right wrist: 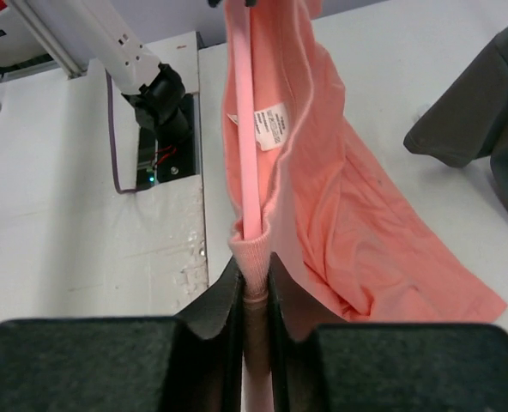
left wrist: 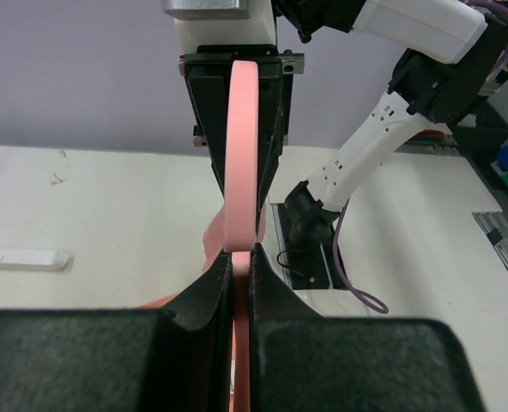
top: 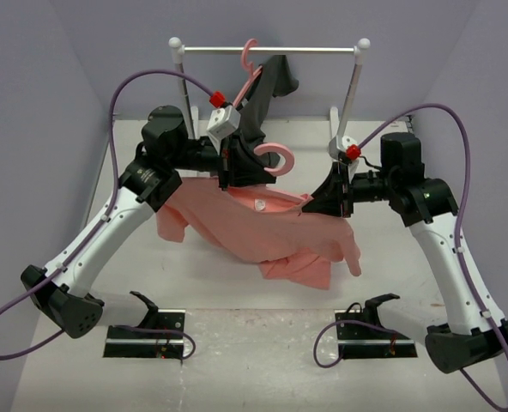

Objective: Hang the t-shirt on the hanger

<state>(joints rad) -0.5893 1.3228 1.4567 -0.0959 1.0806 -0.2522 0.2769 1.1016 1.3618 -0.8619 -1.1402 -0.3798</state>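
The left gripper (left wrist: 241, 257) is clamped narrow on the hanger (left wrist: 241, 154), whose pink bar rises straight up from between its fingers. The right gripper (right wrist: 254, 279) pinches the t-shirt (right wrist: 357, 232) by its collar, against the hanger's arm. The shirt droops from the 2 grippers onto the table (top: 237, 302).

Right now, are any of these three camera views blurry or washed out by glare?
Top external view: even, soft light, faint shadow under the t-shirt, no glare. Left wrist view: hanger fairly crisp, the left hand's near fingers dark and soft. Right wrist view: collar label sharp, the right hand blurred at the bottom edge.
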